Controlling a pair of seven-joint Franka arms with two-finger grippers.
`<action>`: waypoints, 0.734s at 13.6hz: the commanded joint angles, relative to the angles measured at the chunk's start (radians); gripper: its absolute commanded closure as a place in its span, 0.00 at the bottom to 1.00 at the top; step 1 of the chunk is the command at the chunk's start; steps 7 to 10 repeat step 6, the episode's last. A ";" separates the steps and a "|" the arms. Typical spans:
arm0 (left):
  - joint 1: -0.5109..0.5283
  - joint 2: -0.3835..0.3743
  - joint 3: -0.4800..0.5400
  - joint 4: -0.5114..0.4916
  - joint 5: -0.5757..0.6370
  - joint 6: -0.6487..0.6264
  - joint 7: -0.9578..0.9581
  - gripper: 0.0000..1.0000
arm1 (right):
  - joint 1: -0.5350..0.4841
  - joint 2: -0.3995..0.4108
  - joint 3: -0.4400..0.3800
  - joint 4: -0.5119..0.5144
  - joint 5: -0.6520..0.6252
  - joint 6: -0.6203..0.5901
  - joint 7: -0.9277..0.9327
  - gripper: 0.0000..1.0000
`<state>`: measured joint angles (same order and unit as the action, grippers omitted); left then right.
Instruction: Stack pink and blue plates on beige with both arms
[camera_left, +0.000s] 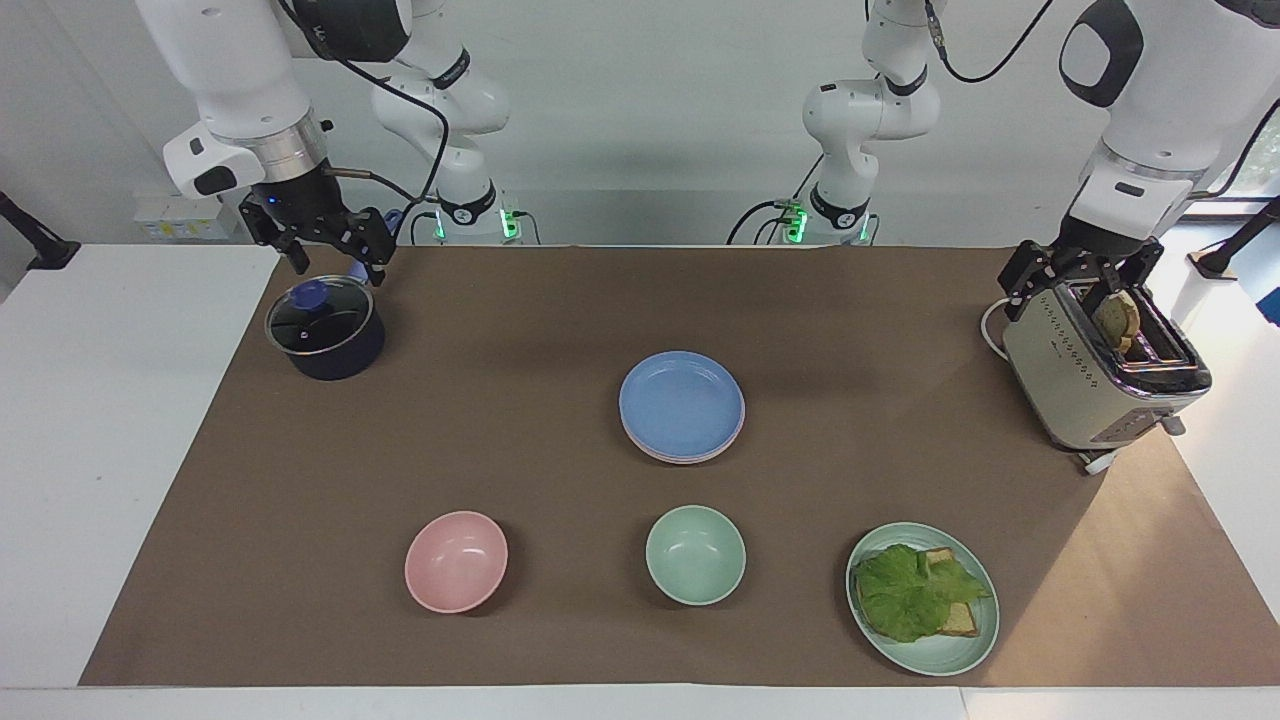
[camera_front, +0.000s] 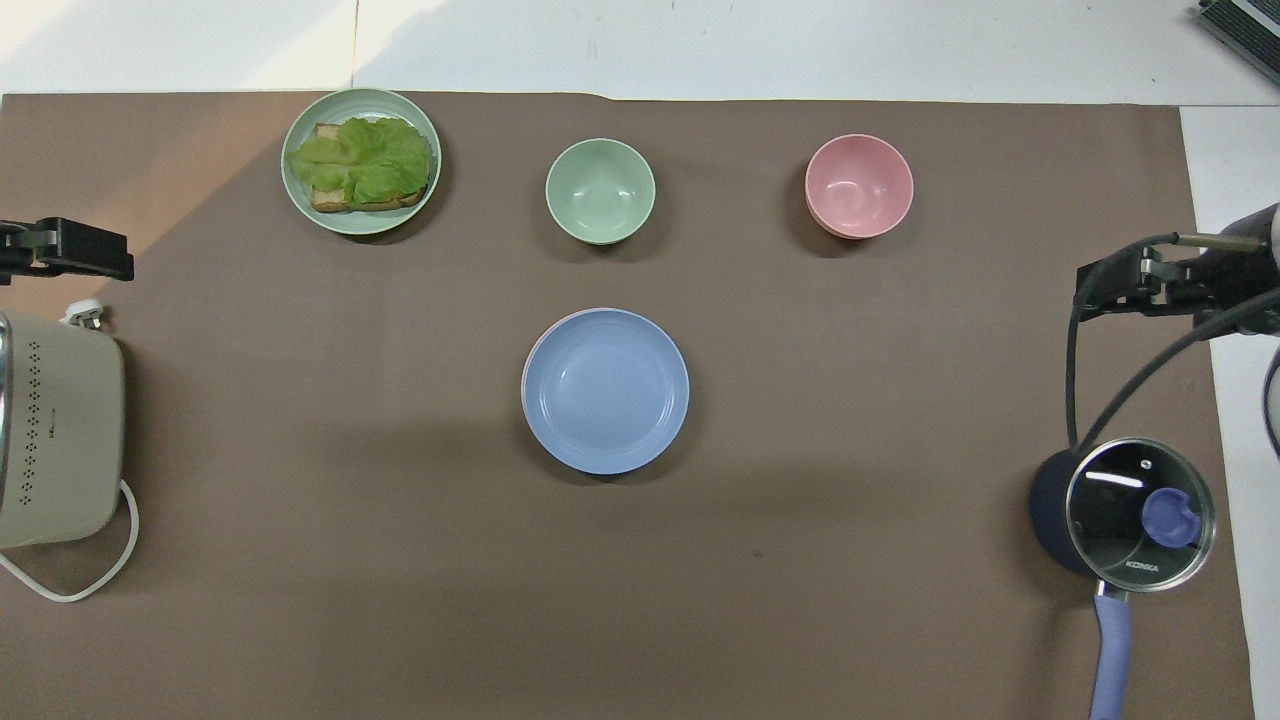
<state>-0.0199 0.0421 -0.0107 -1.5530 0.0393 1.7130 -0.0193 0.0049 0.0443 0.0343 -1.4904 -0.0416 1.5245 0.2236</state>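
Both jaws are open, holding nothing: right gripper (camera_left: 328, 262) raised beside the pot (camera_left: 325, 335), left gripper (camera_left: 1082, 285) raised beside the toaster (camera_left: 1095, 375). Blue plate (camera_left: 681, 400) tops the mid-table stack, so stacking looks done; next is just backing off.

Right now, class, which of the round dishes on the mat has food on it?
The mint-green plate, toward the left arm's end: it carries bread and lettuce. The bowls and stacked plates are empty.

A lidded pot (camera_left: 325, 333), toaster (camera_left: 1100, 375), pink bowl (camera_left: 456, 561), green bowl (camera_left: 695, 554) and sandwich plate (camera_left: 940, 655) sit on brown paper (camera_left: 500, 450).
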 joint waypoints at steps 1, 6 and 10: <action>-0.003 -0.013 0.005 -0.007 0.008 -0.010 0.007 0.00 | -0.008 -0.007 0.007 -0.007 0.000 -0.007 -0.021 0.00; -0.003 -0.013 0.005 -0.007 0.008 -0.010 0.007 0.00 | -0.008 -0.011 0.007 -0.011 0.000 -0.009 -0.023 0.00; -0.003 -0.013 0.005 -0.007 0.008 -0.010 0.007 0.00 | -0.008 -0.011 0.007 -0.011 0.000 -0.009 -0.023 0.00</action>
